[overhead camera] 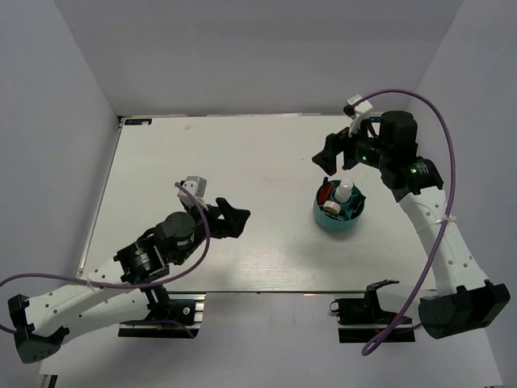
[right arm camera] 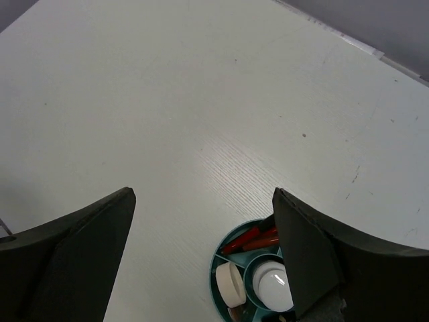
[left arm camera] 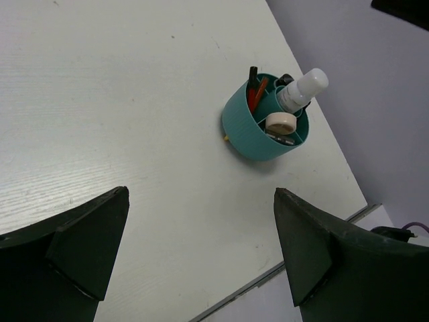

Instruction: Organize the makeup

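Observation:
The makeup stands gathered in a teal round divided tub (overhead camera: 333, 218) at the table's right. A white bottle (overhead camera: 343, 192) sits upright in its centre, and red pencils (overhead camera: 325, 194) lean at its left side. The left wrist view shows the tub (left arm camera: 251, 137), the bottle (left arm camera: 301, 90), a round pale compact (left arm camera: 280, 123) on edge and the pencils (left arm camera: 255, 95). My right gripper (overhead camera: 338, 164) hangs open just behind and above the tub, nothing between its fingers. From there I see the tub (right arm camera: 213, 263), compact (right arm camera: 231, 285), bottle (right arm camera: 273, 285) and pencils (right arm camera: 247, 240). My left gripper (overhead camera: 240, 221) is open and well left of the tub.
The white table (overhead camera: 242, 153) stretches left and back from the tub. Grey walls enclose it on three sides. Its near edge with a metal rail (left arm camera: 288, 258) lies close below my left gripper (left arm camera: 201, 191). My right gripper (right arm camera: 203, 192) looks down on tabletop and the tub.

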Tool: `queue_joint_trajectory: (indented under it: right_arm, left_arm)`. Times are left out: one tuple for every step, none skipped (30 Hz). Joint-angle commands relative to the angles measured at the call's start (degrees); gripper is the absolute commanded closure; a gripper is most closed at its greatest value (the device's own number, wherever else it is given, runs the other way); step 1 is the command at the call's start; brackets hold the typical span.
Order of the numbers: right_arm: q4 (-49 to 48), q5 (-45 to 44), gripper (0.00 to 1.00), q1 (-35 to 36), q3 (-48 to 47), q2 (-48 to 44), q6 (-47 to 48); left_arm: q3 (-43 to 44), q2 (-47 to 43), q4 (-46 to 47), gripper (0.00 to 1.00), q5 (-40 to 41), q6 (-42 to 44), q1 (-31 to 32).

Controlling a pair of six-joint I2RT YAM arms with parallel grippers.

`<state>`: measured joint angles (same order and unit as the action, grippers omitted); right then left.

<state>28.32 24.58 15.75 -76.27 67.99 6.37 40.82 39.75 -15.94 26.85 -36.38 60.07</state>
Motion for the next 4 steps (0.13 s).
queue_joint_trajectory:
  right_arm:
    - [-1.2, -0.8, 0.11, -0.2, -1.6, -0.7, -2.0]
    - [-1.6, -1.2, 0.11, -0.3, -0.9, -1.7, -1.9]
    - [-2.1, -1.7, 0.11, -0.3, 0.0, -2.1, -1.6]
    - [-3.1, -2.2, 0.11, -0.4, 1.3, -2.9, -1.5]
  left_arm:
    - [2.6, 1.0, -3.0, 0.02, -0.8, -2.4, -0.2]
    - [2.7, 1.2, -2.9, 0.02, -1.1, -2.6, -0.2]
    - [2.5, 1.1, -2.8, 0.02, -1.2, -2.6, -0.2]
    - [2.4, 1.0, -2.7, 0.02, -1.4, -2.7, -0.2]
